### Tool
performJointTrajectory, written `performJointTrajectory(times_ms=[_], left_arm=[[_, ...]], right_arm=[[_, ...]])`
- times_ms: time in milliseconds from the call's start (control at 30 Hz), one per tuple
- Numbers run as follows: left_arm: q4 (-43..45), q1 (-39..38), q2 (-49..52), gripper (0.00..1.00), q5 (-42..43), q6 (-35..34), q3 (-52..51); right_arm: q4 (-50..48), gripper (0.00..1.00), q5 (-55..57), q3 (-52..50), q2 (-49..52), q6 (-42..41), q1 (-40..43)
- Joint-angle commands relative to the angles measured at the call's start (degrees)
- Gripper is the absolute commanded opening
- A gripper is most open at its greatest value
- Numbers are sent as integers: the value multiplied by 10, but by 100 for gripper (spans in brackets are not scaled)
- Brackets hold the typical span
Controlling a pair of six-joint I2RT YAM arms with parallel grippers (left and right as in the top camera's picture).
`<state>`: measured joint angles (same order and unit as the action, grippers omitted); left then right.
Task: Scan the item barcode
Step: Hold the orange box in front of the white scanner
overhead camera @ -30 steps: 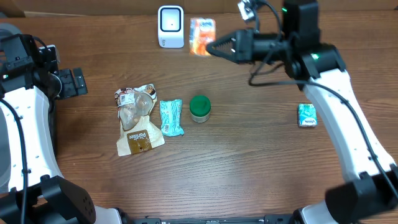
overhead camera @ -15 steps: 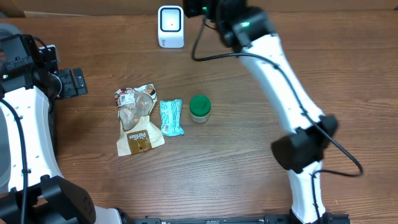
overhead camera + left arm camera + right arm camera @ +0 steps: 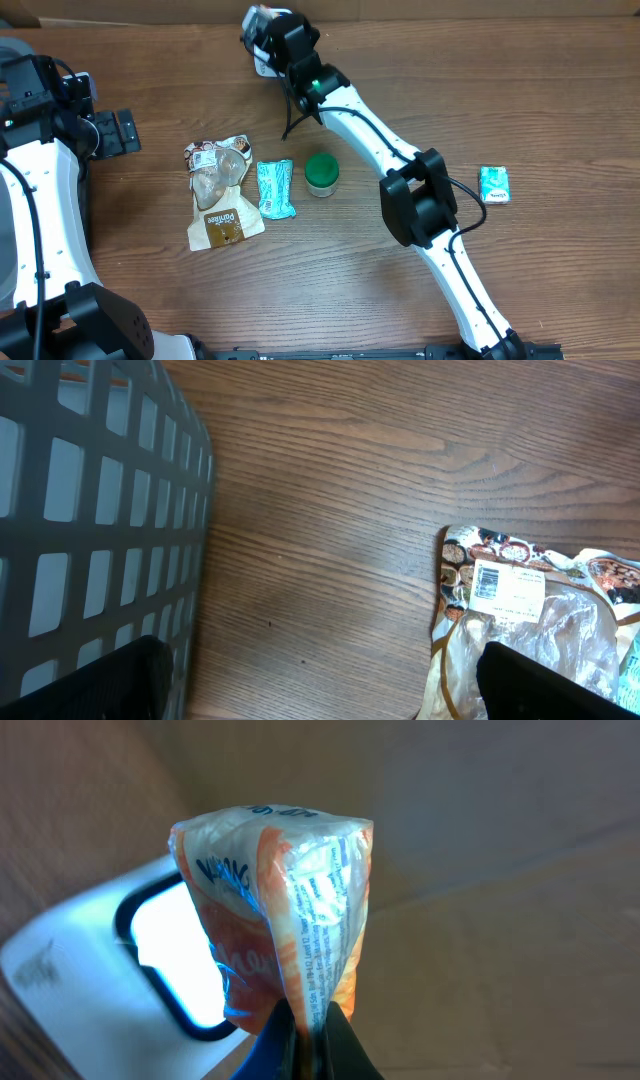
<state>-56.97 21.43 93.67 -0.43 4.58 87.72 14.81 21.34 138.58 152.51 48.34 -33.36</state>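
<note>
In the right wrist view my right gripper (image 3: 312, 1042) is shut on the lower edge of an orange-and-white packet (image 3: 285, 900). The packet stands upright just in front of the white scanner (image 3: 70, 960), whose dark-rimmed window glows at the left. Seen from overhead, the right arm reaches across to the far edge and the right gripper (image 3: 264, 26) covers most of the scanner (image 3: 262, 68); the packet is barely visible there. My left gripper (image 3: 118, 132) stays open at the left side, its fingers wide apart over bare wood in the left wrist view (image 3: 320, 690).
A brown snack bag (image 3: 220, 190), a teal packet (image 3: 275, 188) and a green-lidded jar (image 3: 321, 173) lie mid-table. A small teal packet (image 3: 494, 185) lies at the right. A grey basket (image 3: 90, 510) stands beside the left gripper, the snack bag (image 3: 540, 620) at its other side.
The right arm has swung leftward along the far edge, carrying the orange packet from right of the scanner to directly in front of it. The left arm has not moved.
</note>
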Motion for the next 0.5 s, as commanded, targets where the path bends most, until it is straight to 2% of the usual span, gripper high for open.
performJointTrajectory(times_ms=[0, 200, 467], left_arm=[[2, 6, -3, 99, -4, -8, -3], [2, 6, -3, 100, -4, -8, -3], [2, 6, -3, 100, -4, -8, -3]], right_arm=[[-10, 4, 11, 12, -10, 47, 5], [-10, 4, 11, 12, -11, 33, 2], [25, 4, 2, 12, -79, -133, 4]])
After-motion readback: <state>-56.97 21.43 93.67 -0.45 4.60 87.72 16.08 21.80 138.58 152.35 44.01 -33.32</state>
